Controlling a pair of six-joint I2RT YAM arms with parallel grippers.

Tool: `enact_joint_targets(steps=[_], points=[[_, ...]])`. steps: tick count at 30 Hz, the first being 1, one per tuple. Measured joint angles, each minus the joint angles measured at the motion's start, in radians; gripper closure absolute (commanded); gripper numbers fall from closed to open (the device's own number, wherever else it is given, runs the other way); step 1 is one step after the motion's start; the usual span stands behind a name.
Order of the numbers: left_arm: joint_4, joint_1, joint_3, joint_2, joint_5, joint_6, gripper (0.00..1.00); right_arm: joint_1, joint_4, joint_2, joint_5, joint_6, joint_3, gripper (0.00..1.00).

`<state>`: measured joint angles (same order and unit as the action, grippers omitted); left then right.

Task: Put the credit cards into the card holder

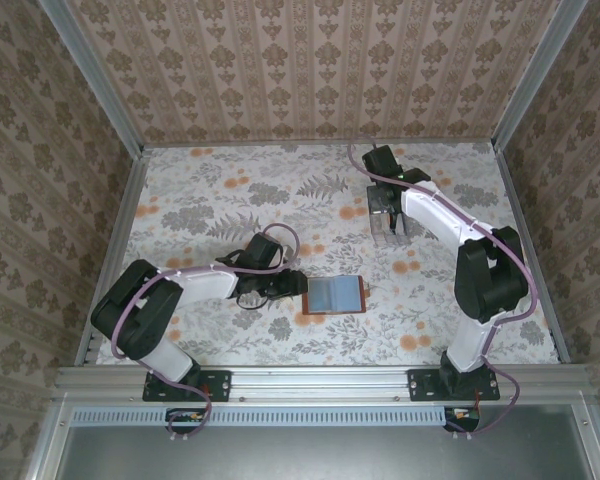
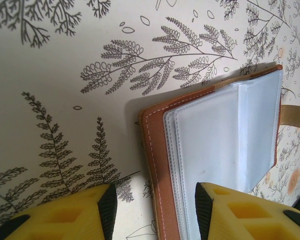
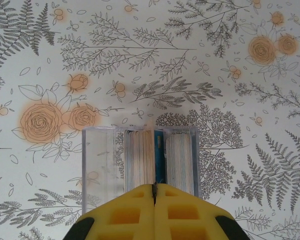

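Right tool (image 3: 154, 192) is pressed fully shut, tips down over the clear transparent plastic tray (image 3: 97, 165) at the far right of the floral-printed tabletop (image 3: 215, 65). The thin, mostly white plastic credit cards (image 3: 140, 160) stand on edge inside the tray. One blue edge runs up to the closed tips, but I cannot tell whether it is pinched.

Left tool (image 2: 155, 210) stands partly spread. It straddles the stitched left border of the open reddish-brown leather card holder (image 2: 152, 150), which lies flat near the tabletop's middle, well apart from the tray, with its clear sleeves facing up.

The step in hand looks like drawing a single card from the tray. The next move probably calls for lifting one card clear of its neighbours and carrying it across. It then has to slide edge-first into a sleeve while the left tool steadies the holder.
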<state>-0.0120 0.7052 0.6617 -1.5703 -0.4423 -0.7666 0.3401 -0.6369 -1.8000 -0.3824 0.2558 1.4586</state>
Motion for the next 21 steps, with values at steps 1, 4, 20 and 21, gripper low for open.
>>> enact_joint_targets(steps=[1,4,20,21], points=[[0.0,0.0,0.0,0.0,0.0,0.0,0.52,0.0,0.0,0.0,-0.003,0.0,0.0,1.0],[0.0,-0.001,0.0,0.0,0.0,0.0,0.52,0.0,0.0,0.0,-0.006,-0.002,0.0,1.0],[0.012,0.0,0.01,-0.003,-0.003,0.0,0.52,-0.014,0.002,0.027,-0.006,-0.007,-0.008,1.0],[0.014,0.0,0.013,-0.005,-0.003,0.0,0.52,-0.016,0.004,0.027,-0.006,-0.007,-0.01,1.0]])
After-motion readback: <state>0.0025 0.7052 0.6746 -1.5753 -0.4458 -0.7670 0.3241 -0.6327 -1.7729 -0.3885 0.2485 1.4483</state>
